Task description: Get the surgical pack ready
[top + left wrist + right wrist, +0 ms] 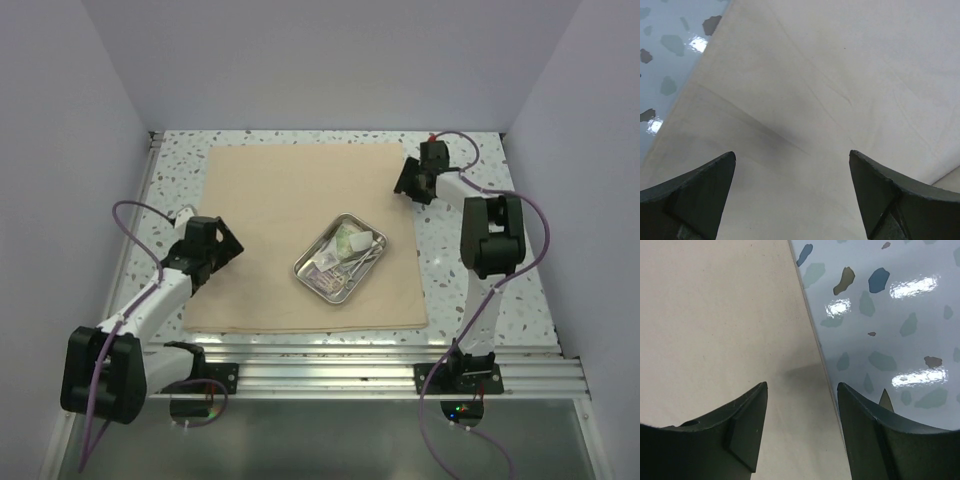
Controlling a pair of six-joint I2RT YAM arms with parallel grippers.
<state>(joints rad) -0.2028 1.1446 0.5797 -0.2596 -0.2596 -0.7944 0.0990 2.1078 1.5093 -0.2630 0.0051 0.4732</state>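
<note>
The surgical pack's tan cloth (290, 220) lies spread flat as a square sheet on the table. On its right half rests the steel tray (341, 258), holding instruments and packets. My left gripper (232, 250) hovers over the cloth's left edge. In the left wrist view the left gripper (792, 165) is open wide over bare cloth (840, 75), with nothing between its fingers (700, 195). My right gripper (404, 184) is at the cloth's far right side. There the right gripper (802, 390) is open and straddles the cloth's (715, 315) right edge, holding nothing.
The speckled terrazzo table (460, 290) shows around the sheet, also as table (890, 315) beside the right fingers. Aluminium rails (380, 365) run along the near edge with both arm bases. Plain walls close in the left, back and right sides.
</note>
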